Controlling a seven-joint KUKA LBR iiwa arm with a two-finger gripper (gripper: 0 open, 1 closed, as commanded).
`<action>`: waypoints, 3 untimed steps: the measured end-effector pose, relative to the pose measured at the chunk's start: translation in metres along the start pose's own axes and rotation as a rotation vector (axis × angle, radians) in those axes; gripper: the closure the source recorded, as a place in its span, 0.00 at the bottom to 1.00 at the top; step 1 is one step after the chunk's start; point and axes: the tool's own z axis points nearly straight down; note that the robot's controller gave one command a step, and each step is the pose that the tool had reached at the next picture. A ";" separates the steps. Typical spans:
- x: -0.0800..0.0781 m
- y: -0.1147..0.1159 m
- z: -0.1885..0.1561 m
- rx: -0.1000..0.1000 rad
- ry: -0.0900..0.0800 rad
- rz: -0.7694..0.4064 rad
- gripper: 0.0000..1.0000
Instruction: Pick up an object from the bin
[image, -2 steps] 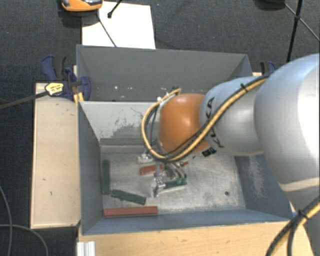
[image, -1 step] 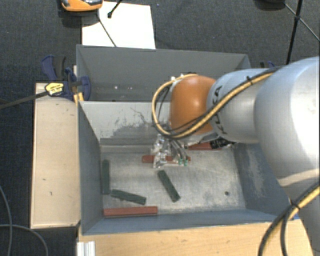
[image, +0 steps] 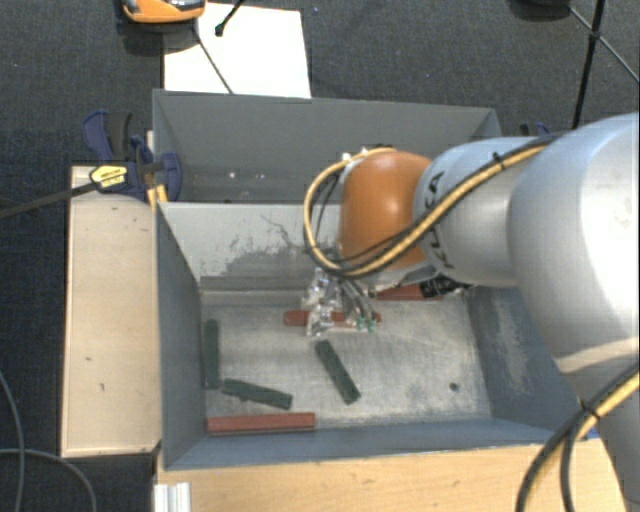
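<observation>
**Claw low at the back of the bin, over a red-brown bar**

The claw (image: 335, 318) is seen low near the bin's (image: 180, 300) back wall, directly above a red-brown bar (image: 294, 318) that lies on the floor along that wall. Whether the claw is apart, together or clamped on anything cannot be told, as its tip is masked by the wrist's orange cover (image: 378, 205) and the looped cables (image: 312, 215). A further red-brown stretch (image: 402, 293) is seen on the claw's other side. Whether it belongs to the same bar cannot be told.

Several risks are judged from here. The bar lies flat and close to the wall, so little room is left behind it, and the wall could be struck or scraped. If the bar is taken near one end, it could swing or slip out when lifted. A dark green bar (image: 338, 372) lies aslant with its upper end just beside the claw, so it could be nudged or caught together with the red-brown bar.

The remaining things are well apart from the claw: an upright dark green bar (image: 210, 352) by the left wall, another dark green piece (image: 257, 394) near it, and a second red-brown bar (image: 260, 423) along the front wall. Nothing is stacked on the bar under the claw.
</observation>
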 end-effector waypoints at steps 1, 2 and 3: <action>0.006 0.008 -0.039 0.006 0.013 0.032 1.00; 0.003 0.011 -0.103 0.006 0.012 0.042 1.00; 0.011 0.010 -0.146 0.005 0.008 0.015 1.00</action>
